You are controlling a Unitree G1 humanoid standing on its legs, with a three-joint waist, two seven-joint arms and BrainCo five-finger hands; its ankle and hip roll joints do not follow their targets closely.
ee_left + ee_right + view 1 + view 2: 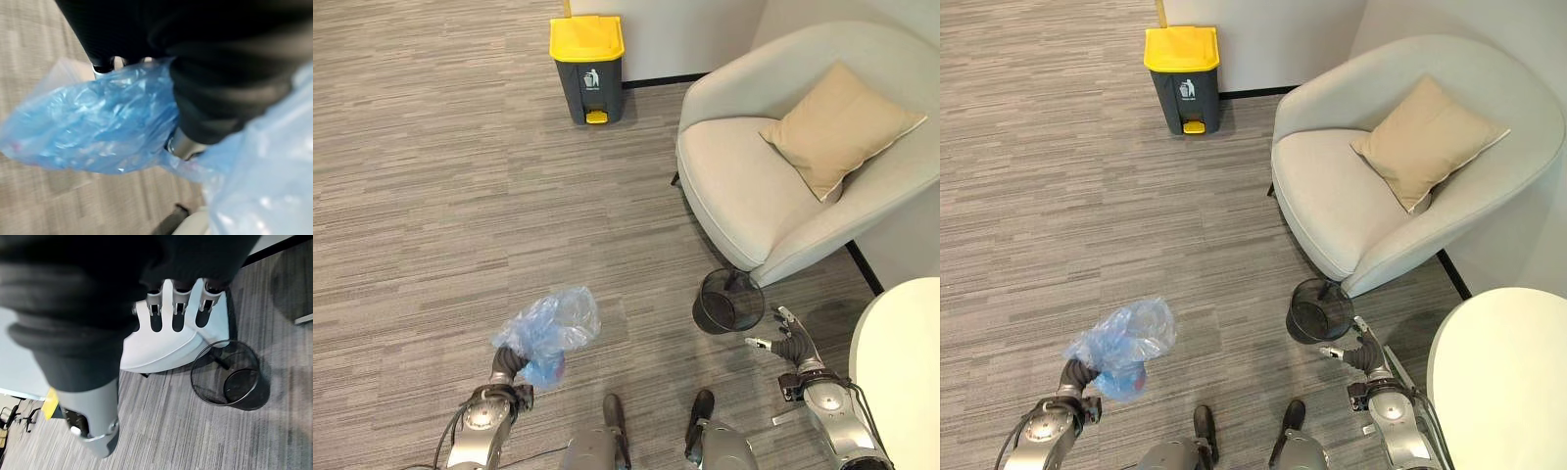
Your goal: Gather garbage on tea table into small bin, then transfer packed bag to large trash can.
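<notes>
While left hand grips crumpled blue bag, fingers curled round its neck, bag hangs above grey carpet. Right hand empty, fingers straight, just beside black mesh bin by armchair. Yellow-lidded trash can well apart, at wall.

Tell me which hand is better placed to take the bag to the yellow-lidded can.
Left. The left hand already grips the blue bag; the right hand is open and empty beside the mesh bin.

You get even, bright room light with soft shadows under the chair. The bag looks blurred close up.
</notes>
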